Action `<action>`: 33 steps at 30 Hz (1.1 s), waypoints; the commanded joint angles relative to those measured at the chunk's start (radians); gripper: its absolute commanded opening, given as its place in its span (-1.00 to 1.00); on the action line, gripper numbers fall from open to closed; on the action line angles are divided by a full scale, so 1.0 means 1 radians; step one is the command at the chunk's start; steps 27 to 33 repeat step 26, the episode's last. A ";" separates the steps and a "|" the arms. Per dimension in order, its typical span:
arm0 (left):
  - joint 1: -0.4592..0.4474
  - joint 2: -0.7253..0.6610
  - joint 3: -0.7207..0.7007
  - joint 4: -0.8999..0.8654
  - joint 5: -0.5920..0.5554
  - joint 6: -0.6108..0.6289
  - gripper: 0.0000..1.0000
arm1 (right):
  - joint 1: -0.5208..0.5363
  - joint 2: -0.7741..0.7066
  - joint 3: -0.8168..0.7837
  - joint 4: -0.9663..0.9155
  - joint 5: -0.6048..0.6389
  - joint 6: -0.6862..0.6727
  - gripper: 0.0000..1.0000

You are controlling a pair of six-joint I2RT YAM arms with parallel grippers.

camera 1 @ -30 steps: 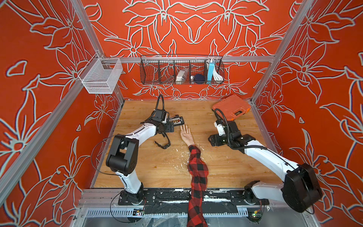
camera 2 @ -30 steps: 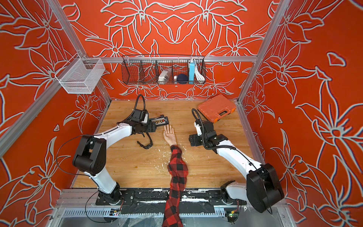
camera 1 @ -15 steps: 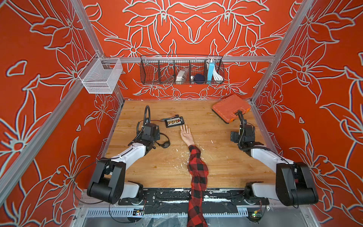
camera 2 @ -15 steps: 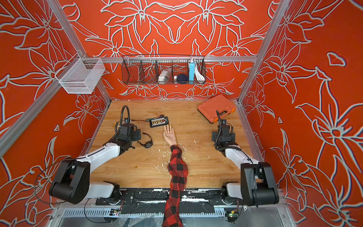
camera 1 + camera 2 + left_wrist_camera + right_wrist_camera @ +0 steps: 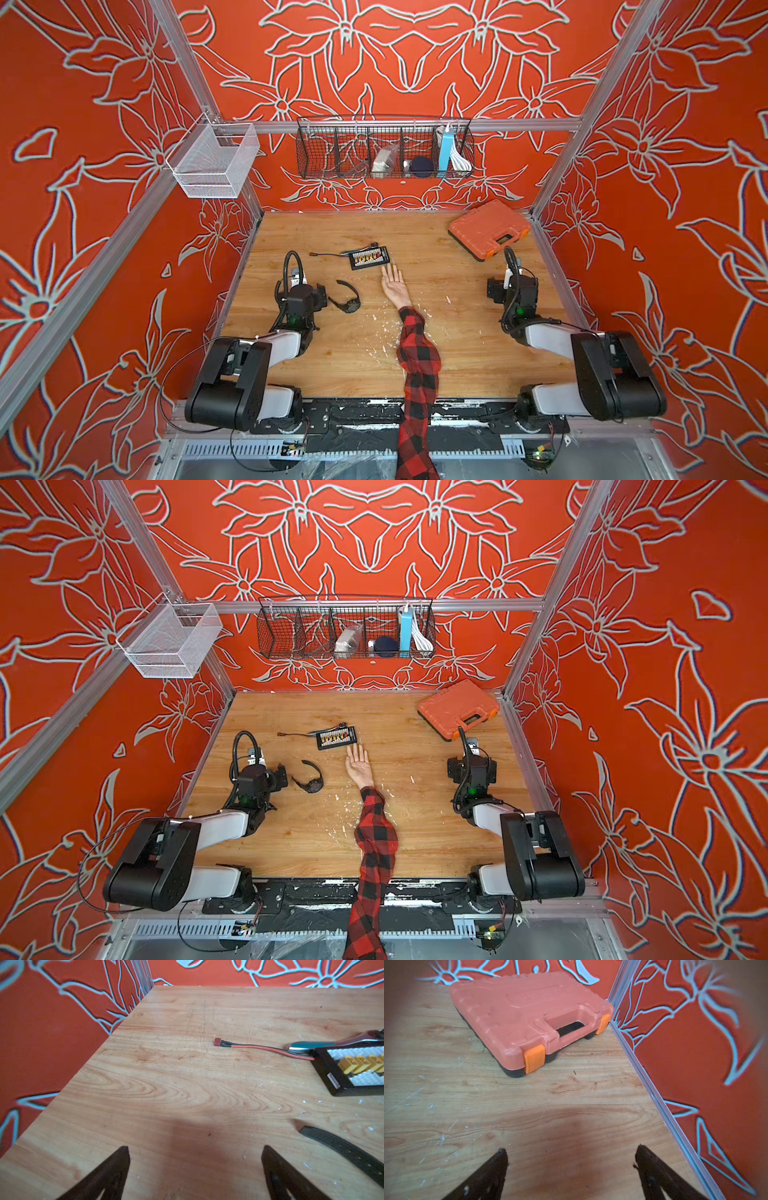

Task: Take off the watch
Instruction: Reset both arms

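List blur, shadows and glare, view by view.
Both top views: sharp and evenly lit; the watch reads clearly. Left wrist view: soft shadow on the table ahead of the left claw, glare on a metal tool handle. Right wrist view: two corners dark and smeared, orange case slightly soft.

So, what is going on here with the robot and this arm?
The black wristwatch is already off: it lies on the wooden table, between the left gripper and the person's hand, which rests palm up. Both grippers are open and hold nothing; the right gripper faces the orange tool case.
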 commanded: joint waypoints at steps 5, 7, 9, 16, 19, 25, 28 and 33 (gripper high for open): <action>0.020 0.053 -0.002 0.133 0.104 0.005 0.96 | -0.019 0.038 -0.052 0.164 -0.096 -0.039 0.96; 0.020 0.051 0.001 0.128 0.103 0.003 0.96 | -0.018 0.035 -0.050 0.158 -0.096 -0.038 0.96; 0.020 0.041 0.003 0.105 0.106 0.001 0.96 | -0.018 0.035 -0.052 0.162 -0.097 -0.038 0.96; 0.020 0.043 0.001 0.118 0.109 0.004 0.96 | -0.018 0.031 -0.050 0.150 -0.099 -0.037 0.96; 0.020 0.043 0.001 0.117 0.109 0.003 0.96 | -0.018 0.031 -0.048 0.147 -0.099 -0.037 0.96; 0.020 0.042 0.002 0.115 0.111 0.003 0.96 | -0.027 0.035 -0.038 0.132 -0.118 -0.033 0.96; 0.020 0.042 0.001 0.115 0.111 0.003 0.96 | -0.028 0.030 -0.039 0.127 -0.118 -0.033 0.96; 0.020 0.042 0.001 0.115 0.111 0.003 0.96 | -0.028 0.030 -0.039 0.127 -0.118 -0.033 0.96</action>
